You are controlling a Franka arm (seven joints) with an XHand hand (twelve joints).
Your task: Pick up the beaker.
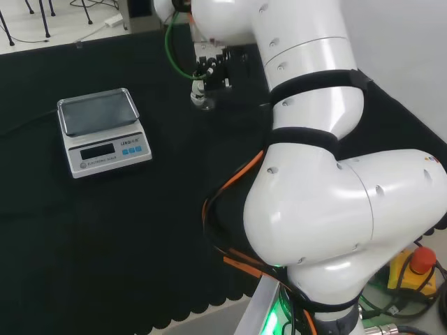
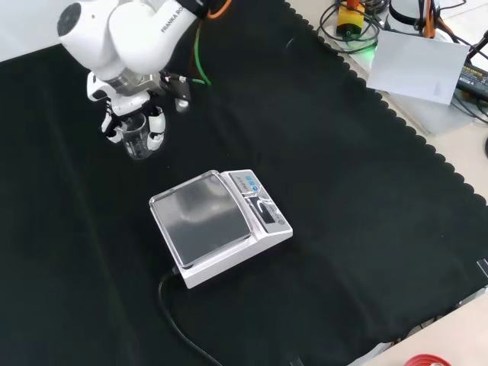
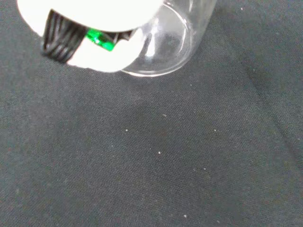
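Note:
A clear glass beaker (image 2: 138, 139) stands upright near the far left of the cloth in the front view, under the arm's wrist. The black and white hand (image 2: 155, 123) comes down over it, with fingers on both sides of its wall, curled round it. In the wrist view the beaker's (image 3: 171, 41) round base shows close by a white part of the hand (image 3: 97, 56), with bare cloth beyond. Whether the base touches the cloth I cannot tell. In the head view the hand (image 1: 212, 67) is at the far middle, with the beaker (image 1: 203, 101) just below it.
A white digital scale (image 2: 219, 226) with a steel pan sits mid-cloth in the front view, nearer than the beaker; its black cable (image 2: 174, 318) runs toward the front edge. In the head view the scale (image 1: 103, 132) is at the left. The arm's white links (image 1: 314, 181) stand at the right.

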